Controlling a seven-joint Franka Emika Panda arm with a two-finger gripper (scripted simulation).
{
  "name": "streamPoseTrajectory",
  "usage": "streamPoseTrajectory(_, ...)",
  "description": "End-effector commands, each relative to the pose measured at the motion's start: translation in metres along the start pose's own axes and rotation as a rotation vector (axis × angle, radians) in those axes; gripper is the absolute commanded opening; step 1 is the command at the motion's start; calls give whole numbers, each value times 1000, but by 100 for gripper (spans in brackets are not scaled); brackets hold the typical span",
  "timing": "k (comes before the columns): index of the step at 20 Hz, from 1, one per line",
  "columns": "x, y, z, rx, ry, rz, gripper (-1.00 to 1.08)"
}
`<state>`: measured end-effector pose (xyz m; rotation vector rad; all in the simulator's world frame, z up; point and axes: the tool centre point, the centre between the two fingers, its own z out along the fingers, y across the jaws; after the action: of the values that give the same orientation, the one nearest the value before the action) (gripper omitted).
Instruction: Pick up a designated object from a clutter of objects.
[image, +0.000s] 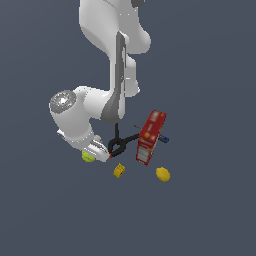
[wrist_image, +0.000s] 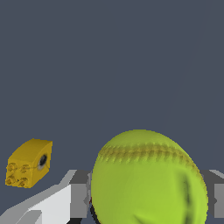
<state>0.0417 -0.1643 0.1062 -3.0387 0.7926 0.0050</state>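
1. The tall red cardboard box (image: 151, 137) stands well apart on the exterior view's right.
2. The white jaws straddle the round yellow-green softball, apparently pinching it.
3. The small yellow plastic block (wrist_image: 28, 162) lies nearby.

Yellow-green ball (wrist_image: 148, 179) fills the frame's foreground, stitched seam visible, sitting between grey gripper fingers (wrist_image: 78, 199). Yellow block (wrist_image: 28, 162) apart from it on the dark floor (wrist_image: 109, 57).
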Motion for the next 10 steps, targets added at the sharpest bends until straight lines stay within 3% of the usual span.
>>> streamPoseTrajectory(1,-16,-8,-17,1,2,0,-100)
streamPoseTrajectory(10,-75,-38,-75,1,2,0,-100)
